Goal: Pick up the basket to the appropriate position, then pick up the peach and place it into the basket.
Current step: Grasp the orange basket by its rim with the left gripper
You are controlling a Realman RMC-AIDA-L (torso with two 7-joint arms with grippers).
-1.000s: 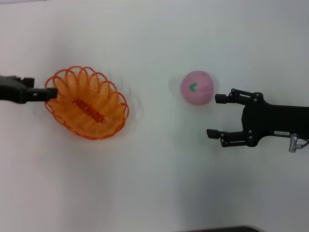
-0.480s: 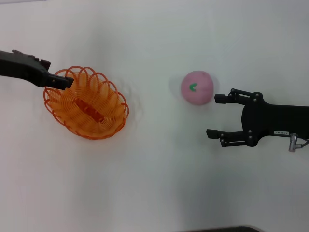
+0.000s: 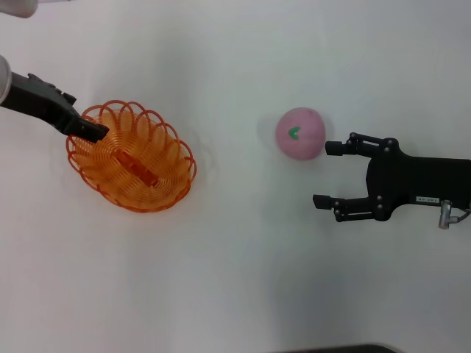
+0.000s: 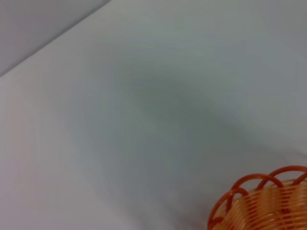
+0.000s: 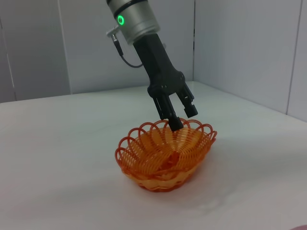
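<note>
Surface: a plain white matte tabletop [image 3: 235,279] fills the head view; a dark strip shows at its near edge.
Room: in the right wrist view, pale grey wall panels [image 5: 240,48] stand behind the table, meeting in a corner.
Basket: the shallow oval bright orange openwork basket with a looped scalloped rim [image 3: 132,156] sits on the table on the robot's left side; it rests flat and upright in the right wrist view [image 5: 165,154].
Left gripper: the black left gripper [image 3: 94,132] comes in tilted from the far left, its tip at the basket's far-left rim. In the right wrist view [image 5: 178,120] one finger reaches down to the rim loops and the other sits shorter beside it; the fingers are open, and they do not pinch a loop.
Peach: the round pink matte toy peach with a small green leaf mark [image 3: 300,133] lies on the table, well apart from the basket, to its right.
Right gripper: the black right gripper [image 3: 328,173] lies low over the table with its fingers spread wide; the far fingertip is just beside the peach's right side, and the peach lies outside the gap, not between the fingers.
Hard to see: the left wrist view shows only bare table and a cut-off piece of the basket rim [image 4: 261,201]; the right wrist view shows only a pink sliver at its corner.
</note>
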